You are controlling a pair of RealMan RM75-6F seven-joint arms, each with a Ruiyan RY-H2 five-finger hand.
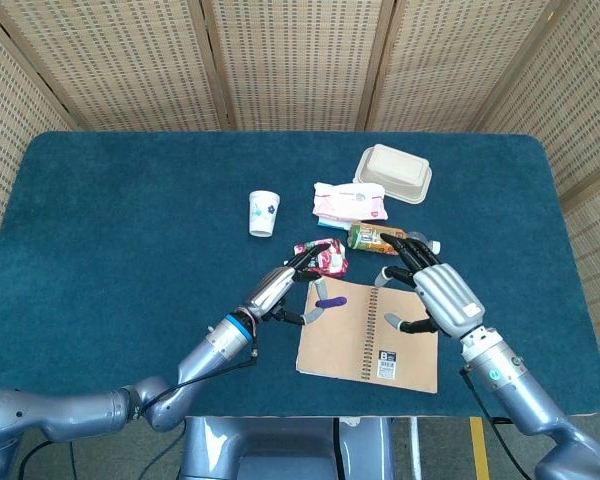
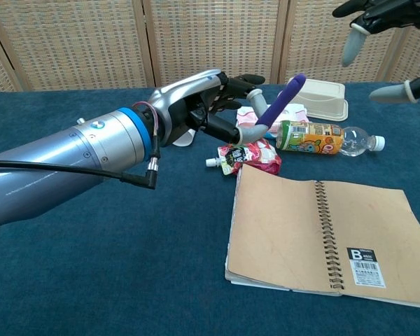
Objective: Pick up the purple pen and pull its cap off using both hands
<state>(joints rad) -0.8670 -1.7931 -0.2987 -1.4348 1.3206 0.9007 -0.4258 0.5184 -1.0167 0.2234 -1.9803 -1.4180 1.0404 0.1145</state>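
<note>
left hand (image 2: 210,105): pinches purple pen (image 2: 283,102) low on the barrel, pen tilted up and to the right, held in the air over the notebook's (image 2: 315,234) far-left corner
right hand (image 1: 435,290): fingers spread wide, holding nothing, hovering above the notebook's spiral edge, apart from the pen
head-only: whole right hand with its arm; pen (image 1: 330,301) shows as a short purple stub at the left hand's (image 1: 280,290) fingertips; paper cup (image 1: 264,213) in full, behind-left of the notebook (image 1: 368,333)
chest-only: full pen length; cap seam too fine to make out; right hand (image 2: 381,28) cut off at the top-right corner, only fingertips show
hidden: cup mostly behind the left hand in chest view; bottle (image 1: 375,236) partly covered by right-hand fingers in head view
behind notebook: red pouch (image 2: 248,155), bottle (image 2: 325,138), wipes pack (image 1: 350,201), lidded tray (image 1: 393,173)
surface: blue table (image 1: 120,210)
</note>
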